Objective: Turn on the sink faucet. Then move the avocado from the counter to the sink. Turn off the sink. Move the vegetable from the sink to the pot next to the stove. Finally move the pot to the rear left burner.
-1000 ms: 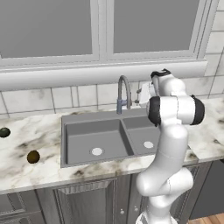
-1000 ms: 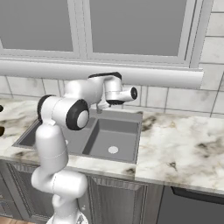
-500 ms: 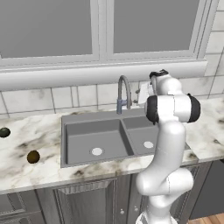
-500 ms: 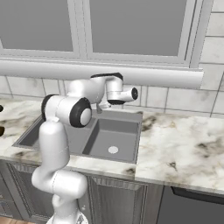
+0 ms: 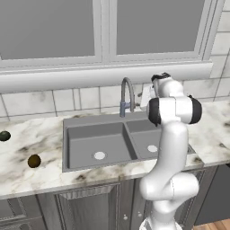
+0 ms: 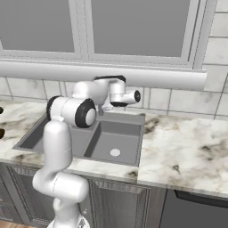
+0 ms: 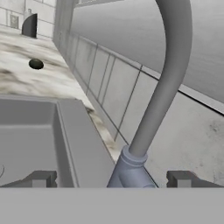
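Marble counter (image 5: pixel 27 179) runs under the window, with the grey double sink (image 5: pixel 81 137) set into it. Up at the back rim, the gripper (image 7: pixel 111 179) sits just to the right of the sink faucet (image 5: pixel 127 95), jaws spread wide with one fingertip (image 7: pixel 41 178) on either side of the tap's base, gripping nothing and touching nothing. Well off to the left on the counter rests the avocado (image 5: pixel 34 161), with a darker green-black ball (image 5: pixel 4 135) further back beside it.
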Motion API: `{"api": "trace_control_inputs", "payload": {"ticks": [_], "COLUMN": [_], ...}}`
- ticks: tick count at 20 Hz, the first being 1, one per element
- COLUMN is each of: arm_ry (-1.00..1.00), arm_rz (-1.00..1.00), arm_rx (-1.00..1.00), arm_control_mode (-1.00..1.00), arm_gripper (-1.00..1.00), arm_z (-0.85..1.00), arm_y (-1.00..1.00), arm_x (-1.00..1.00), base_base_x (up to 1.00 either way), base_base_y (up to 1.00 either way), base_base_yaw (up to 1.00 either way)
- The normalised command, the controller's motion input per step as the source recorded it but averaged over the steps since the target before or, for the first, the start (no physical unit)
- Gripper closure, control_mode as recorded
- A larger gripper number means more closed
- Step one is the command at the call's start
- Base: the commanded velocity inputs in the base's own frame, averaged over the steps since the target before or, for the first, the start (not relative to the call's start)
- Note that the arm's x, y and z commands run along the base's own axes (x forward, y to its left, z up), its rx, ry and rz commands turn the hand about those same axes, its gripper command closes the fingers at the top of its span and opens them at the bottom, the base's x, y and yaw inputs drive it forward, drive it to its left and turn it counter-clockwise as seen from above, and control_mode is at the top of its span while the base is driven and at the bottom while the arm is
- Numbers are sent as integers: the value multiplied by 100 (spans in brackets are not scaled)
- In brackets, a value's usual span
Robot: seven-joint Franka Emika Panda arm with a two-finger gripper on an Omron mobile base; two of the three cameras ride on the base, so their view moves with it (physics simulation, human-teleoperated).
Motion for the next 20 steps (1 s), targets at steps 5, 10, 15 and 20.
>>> {"api": "trace_control_inputs", "payload": {"ticks": [5,10,15,20], "arm_ry": [0,0,0,0], "arm_rz": [0,0,0,0], "arm_rx": [1,1,1,1], "arm_control_mode": [-100,-100,-100,-100], "arm_gripper": [-100,-100,-100,-100], "arm_z": [-9,-10,-8,-6], "arm_y": [0,0,0,0], "arm_x": [19,15,11,12], "base_base_x": [0,0,0,0], "base_base_y": [0,0,0,0], "base_base_yaw": [0,0,0,0]}}
